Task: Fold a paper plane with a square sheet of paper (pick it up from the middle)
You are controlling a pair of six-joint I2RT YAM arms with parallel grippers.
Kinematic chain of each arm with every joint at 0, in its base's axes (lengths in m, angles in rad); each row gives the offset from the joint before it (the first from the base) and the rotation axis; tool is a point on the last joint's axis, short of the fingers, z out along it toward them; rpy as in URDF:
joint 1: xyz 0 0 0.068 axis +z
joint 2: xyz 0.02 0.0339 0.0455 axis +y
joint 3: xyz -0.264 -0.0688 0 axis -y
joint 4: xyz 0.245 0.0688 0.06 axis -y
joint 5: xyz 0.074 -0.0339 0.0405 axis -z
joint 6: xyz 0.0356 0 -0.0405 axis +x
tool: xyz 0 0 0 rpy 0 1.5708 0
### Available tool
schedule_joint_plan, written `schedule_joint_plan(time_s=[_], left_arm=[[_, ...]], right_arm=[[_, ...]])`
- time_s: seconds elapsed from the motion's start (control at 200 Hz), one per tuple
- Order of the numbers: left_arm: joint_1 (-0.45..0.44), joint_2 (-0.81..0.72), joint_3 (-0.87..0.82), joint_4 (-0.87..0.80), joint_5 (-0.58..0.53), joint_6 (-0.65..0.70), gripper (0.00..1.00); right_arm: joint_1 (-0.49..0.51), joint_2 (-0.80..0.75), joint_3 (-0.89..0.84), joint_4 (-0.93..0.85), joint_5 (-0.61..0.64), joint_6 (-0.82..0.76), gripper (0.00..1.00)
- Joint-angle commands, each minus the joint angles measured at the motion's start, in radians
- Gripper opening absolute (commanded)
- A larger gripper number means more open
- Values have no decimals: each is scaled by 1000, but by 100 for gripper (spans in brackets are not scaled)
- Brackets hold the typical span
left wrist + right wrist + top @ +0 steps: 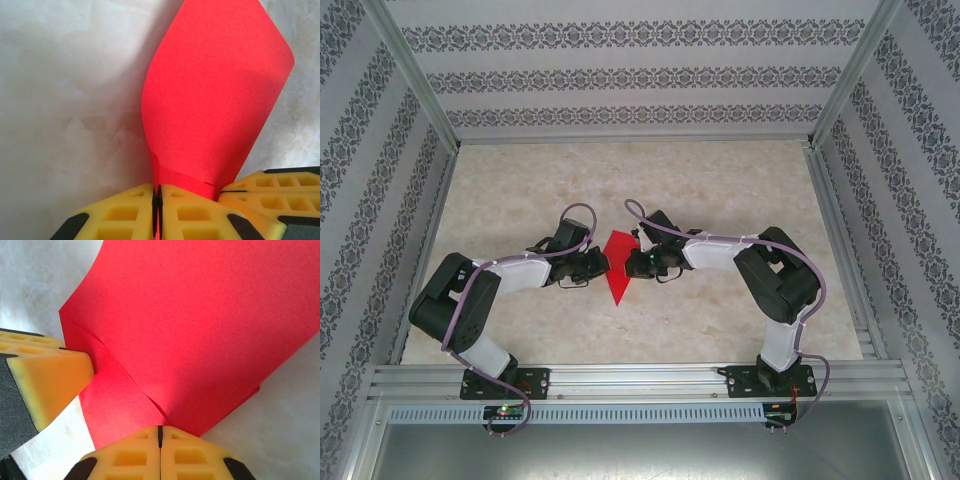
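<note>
Nearest: pointed tip of paper (617,275), over middle of table (720,190). Flanked at mid-length from both sides: left gripper (599,265) slightly open on left edge, right gripper (640,262) nearly shut on right edge, fingertips almost meeting. Lies lengthwise near-to-far betw. the jaws, wide end curling up beyond. Equally close to both grippers, prob.

We see a bright red paper sheet (617,268) over the middle of the desk (720,180), folded narrow and tapering to a point toward the near edge. Close up, its layers overlap along creases, and one flap bows in a curve.
</note>
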Motion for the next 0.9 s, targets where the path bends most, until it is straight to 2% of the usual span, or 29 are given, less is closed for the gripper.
schedule_joint_plan(time_s=[0.0,0.21,0.35,0.51,0.734,0.894], left_arm=[[-17,15,25,-31,-17,30,14],[-19,6,40,-40,-6,29,16],[-18,-6,52,-49,11,28,23],[-18,-39,42,-65,14,31,26],[-23,-97,0,-66,30,26,25],[-23,-72,12,-71,51,39,18]], right_arm=[[-11,5,18,-9,25,1,6],[-10,34,12,-10,25,-2,5],[-6,49,19,-35,38,-21,5],[-6,58,18,-45,49,-29,5],[-6,60,15,-39,44,-28,5],[-7,57,13,-37,40,-25,4]])
